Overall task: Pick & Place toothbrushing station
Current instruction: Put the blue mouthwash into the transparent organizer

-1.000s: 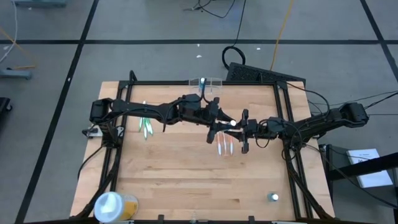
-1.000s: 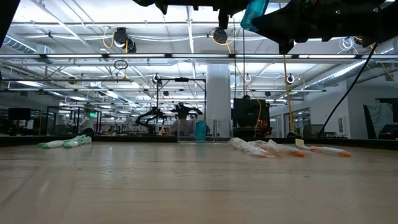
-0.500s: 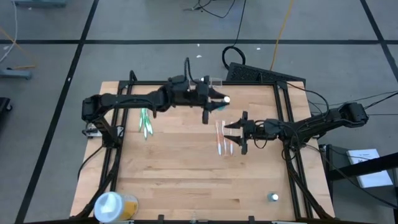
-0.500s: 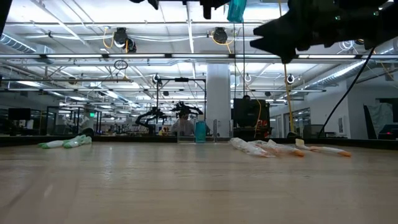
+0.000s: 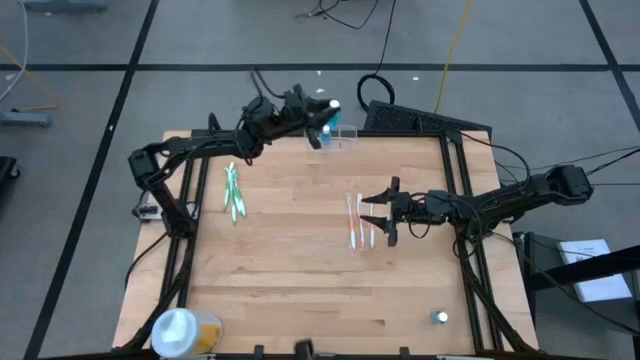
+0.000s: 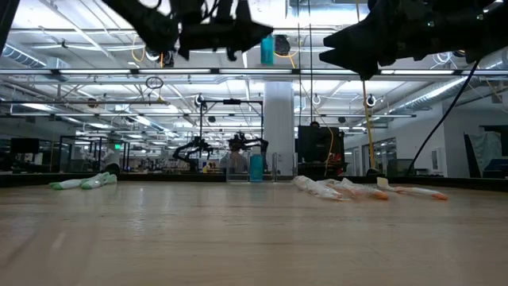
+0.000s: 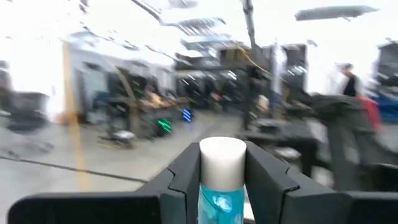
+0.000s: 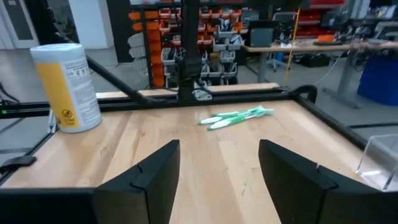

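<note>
The left end effector point(image 5: 322, 127) is raised at the far edge of the bench point(image 5: 300, 290), clamped on a small blue bottle with a white cap point(image 7: 222, 180) — the left wrist view shows the cap upright between the two fingers. It hangs just beside or above the toothbrushing station point(image 5: 340, 131), the clear holder at the far edge, a little right of centre; I judge the bottle is carried upright so it can be lowered straight into the holder. The right end effector point(image 5: 374, 218) hovers high over mid-bench on the right side, its fingers spread wide with nothing between them, just beside a cluster of orange-tipped toothbrushes point(image 5: 358, 222) lying flat, and seemingly well placed to reach for them. Farther left lie green toothbrushes point(image 5: 232, 193), well apart from both arms. A white-and-yellow tub point(image 5: 180, 329) stands at the near left corner and a small round object point(image 5: 440, 317) near the near right corner — neither is in anyone's way. The only crowding is at the holder itself, where the left arm's wrist partly hides the clear walls from above.
</note>
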Action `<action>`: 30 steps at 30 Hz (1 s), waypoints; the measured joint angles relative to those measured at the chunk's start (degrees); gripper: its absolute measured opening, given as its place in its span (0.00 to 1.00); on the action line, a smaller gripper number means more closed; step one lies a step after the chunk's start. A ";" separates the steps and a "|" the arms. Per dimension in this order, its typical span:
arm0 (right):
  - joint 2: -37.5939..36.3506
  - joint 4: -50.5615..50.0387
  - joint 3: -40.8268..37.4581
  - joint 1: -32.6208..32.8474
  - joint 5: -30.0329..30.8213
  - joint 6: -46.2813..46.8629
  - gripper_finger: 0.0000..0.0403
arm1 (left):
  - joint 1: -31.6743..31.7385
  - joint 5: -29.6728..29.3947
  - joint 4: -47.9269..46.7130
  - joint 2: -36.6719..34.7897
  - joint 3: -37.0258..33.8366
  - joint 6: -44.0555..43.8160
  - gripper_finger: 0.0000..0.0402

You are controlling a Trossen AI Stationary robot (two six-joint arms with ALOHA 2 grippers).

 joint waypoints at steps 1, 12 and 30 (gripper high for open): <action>0.00 0.51 0.00 0.00 0.48 -0.79 0.52 | 0.88 -0.31 3.17 0.67 -1.77 -0.12 0.25; 0.00 0.65 0.00 -1.17 1.60 -3.51 0.52 | 5.46 -0.31 20.56 11.53 -6.79 -1.91 0.25; 0.02 -0.58 0.00 -1.44 1.55 -3.55 0.52 | 7.81 -1.29 25.11 18.71 -6.75 -6.87 0.25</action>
